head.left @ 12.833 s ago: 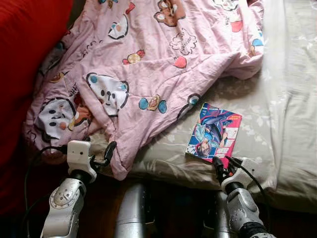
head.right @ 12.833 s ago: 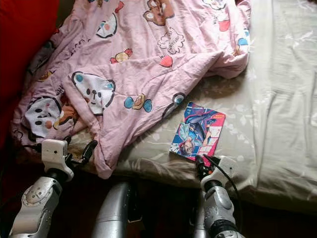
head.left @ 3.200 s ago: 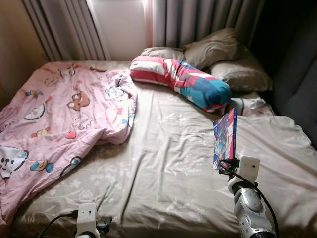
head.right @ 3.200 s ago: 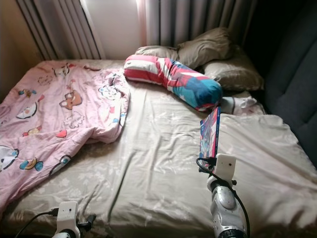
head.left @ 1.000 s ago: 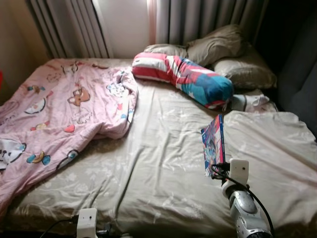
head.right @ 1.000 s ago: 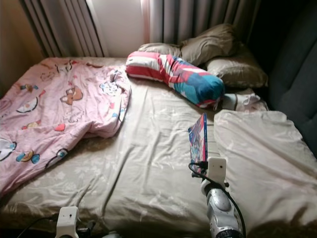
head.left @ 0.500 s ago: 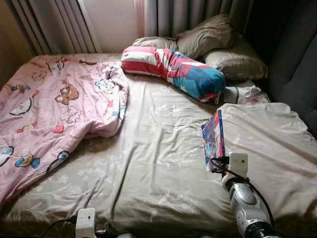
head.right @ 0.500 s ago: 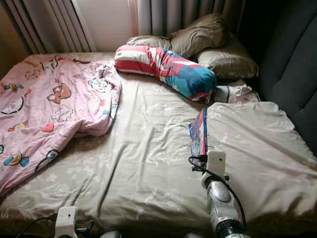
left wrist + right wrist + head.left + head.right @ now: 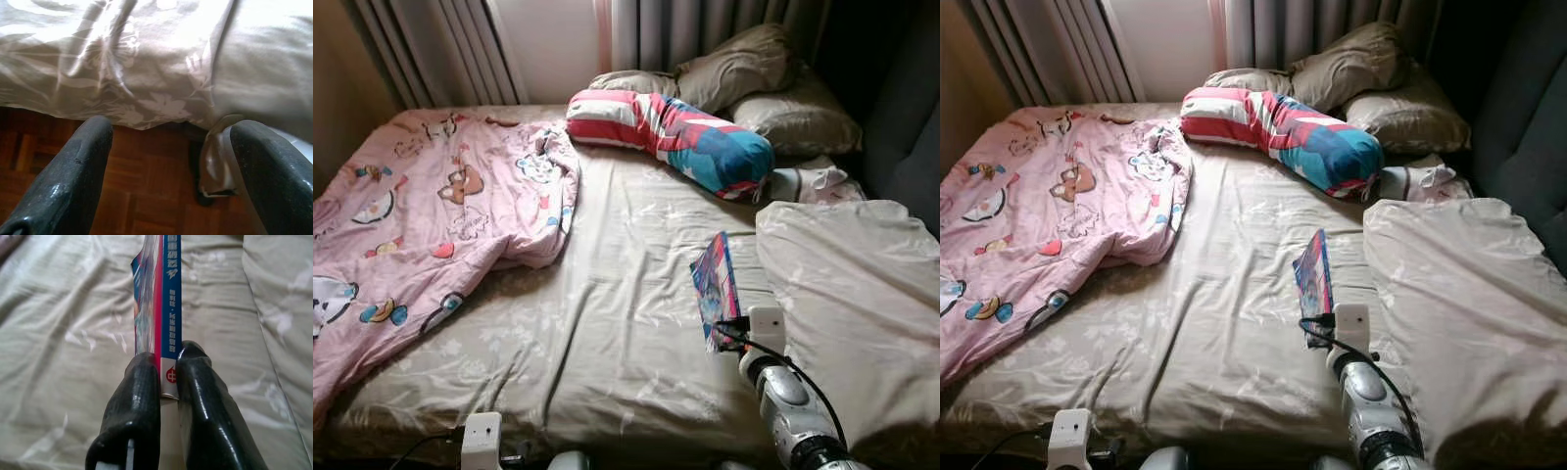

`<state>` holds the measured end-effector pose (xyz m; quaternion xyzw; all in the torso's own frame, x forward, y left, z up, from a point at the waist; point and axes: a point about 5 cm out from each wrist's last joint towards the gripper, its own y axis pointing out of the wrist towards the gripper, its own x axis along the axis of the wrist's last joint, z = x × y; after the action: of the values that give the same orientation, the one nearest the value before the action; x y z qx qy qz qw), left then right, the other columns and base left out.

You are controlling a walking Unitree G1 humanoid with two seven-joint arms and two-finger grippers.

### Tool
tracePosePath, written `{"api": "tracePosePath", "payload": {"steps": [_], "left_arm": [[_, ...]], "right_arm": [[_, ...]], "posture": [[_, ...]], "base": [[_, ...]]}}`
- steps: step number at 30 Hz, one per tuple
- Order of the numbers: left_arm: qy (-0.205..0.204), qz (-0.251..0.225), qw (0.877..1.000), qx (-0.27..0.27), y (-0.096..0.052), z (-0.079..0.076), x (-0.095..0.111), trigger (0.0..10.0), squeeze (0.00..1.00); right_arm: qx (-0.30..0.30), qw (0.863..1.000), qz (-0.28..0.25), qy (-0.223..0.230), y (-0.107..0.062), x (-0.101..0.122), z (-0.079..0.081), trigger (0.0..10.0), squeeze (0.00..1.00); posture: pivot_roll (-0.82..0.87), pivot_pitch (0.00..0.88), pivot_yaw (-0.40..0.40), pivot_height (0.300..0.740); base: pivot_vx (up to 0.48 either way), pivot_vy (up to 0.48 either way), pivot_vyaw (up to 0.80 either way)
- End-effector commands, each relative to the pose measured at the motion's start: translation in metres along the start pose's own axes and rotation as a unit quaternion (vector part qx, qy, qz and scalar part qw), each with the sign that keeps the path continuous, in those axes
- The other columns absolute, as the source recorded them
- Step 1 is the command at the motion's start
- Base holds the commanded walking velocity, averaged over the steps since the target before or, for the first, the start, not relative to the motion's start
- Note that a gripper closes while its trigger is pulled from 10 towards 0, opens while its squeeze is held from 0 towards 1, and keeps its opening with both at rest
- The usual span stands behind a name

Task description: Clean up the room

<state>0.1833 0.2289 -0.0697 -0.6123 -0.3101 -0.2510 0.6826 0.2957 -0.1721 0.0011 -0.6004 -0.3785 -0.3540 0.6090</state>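
Left gripper (image 9: 166,171) hangs low at the foot of the bed, fingers spread wide, nothing between them, parquet floor (image 9: 146,196) under it. Right gripper (image 9: 166,377) is pinched on the bottom end of the comic book (image 9: 716,284), by the spine, book standing on edge above the beige floral sheet (image 9: 607,294). From the head cameras I see the book tilting a bit toward the robot's left, held over the mattress just beside the folded-back beige duvet (image 9: 842,284). Further left, the pink cartoon blanket (image 9: 431,215) is heaped over that side of the bed. At the head end: striped red-white-teal bolster (image 9: 675,142), two tan pillows (image 9: 773,98), grey curtains (image 9: 705,34) behind. My worry: grip is on a small corner only, so the book's weight levers around the pads; any quick wrist swing or a walking jolt could make it pivot or slip out. Covers may also splay open and catch on the duvet as I turn away.
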Motion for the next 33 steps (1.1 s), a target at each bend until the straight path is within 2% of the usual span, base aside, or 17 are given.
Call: {"api": "tracePosePath", "payload": {"steps": [1, 10, 12, 20, 26, 28, 30, 33], "left_arm": [[0.01, 0.006, 1.0, 0.005, -0.002, 0.009, -0.003, 10.0, 0.0], [0.035, 0.003, 0.999, 0.004, -0.005, 0.02, -0.003, 10.0, 0.0], [0.052, 0.002, 0.999, -0.003, -0.006, 0.022, -0.003, 10.0, 0.0], [0.069, 0.006, 0.998, -0.005, -0.008, 0.029, -0.004, 10.0, 0.0], [0.08, 0.01, 0.997, -0.011, -0.008, 0.031, -0.004, 10.0, 0.0], [0.085, 0.011, 0.996, -0.013, -0.008, 0.031, -0.004, 10.0, 0.0], [0.086, 0.012, 0.996, -0.014, -0.008, 0.032, -0.004, 10.0, 0.0], [0.09, 0.015, 0.996, -0.014, -0.009, 0.033, -0.005, 10.0, 0.0]], "right_arm": [[-0.01, 1.0, 0.003, -0.017, 0.004, 0.009, -0.003, 10.0, 0.0], [-0.017, 1.0, 0.014, -0.003, 0.009, 0.015, -0.001, 10.0, 0.0], [-0.014, 1.0, 0.009, 0.01, 0.01, 0.018, 0.003, 10.0, 0.0], [0.0, 0.999, -0.007, 0.032, 0.013, 0.026, 0.013, 10.0, 0.0], [0.005, 0.999, 0.002, 0.039, 0.012, 0.021, 0.016, 10.0, 0.0], [-0.002, 0.999, 0.011, 0.036, 0.011, 0.017, 0.014, 10.0, 0.0], [-0.01, 1.0, 0.022, 0.012, 0.01, 0.012, 0.011, 10.0, 0.0], [-0.011, 0.999, 0.031, 0.018, 0.009, 0.008, 0.01, 10.0, 0.0]], "posture": [[0.02, 0.072, 0.075, 0.652], [0.06, 0.097, 0.117, 0.652], [0.06, 0.103, 0.129, 0.652], [0.07, 0.113, 0.153, 0.652], [0.07, 0.112, 0.161, 0.652], [0.08, 0.114, 0.163, 0.652], [0.08, 0.116, 0.166, 0.652], [0.07, 0.117, 0.171, 0.652]], "base": [[0.0, 0.0, 0.0], [0.0, 0.0, 0.0], [0.0, 0.0, 0.0], [0.0, 0.0, 0.0], [0.0, 0.0, 0.0], [0.0, 0.0, 0.0], [0.0, 0.0, 0.0], [0.0, 0.0, 0.0]]}}
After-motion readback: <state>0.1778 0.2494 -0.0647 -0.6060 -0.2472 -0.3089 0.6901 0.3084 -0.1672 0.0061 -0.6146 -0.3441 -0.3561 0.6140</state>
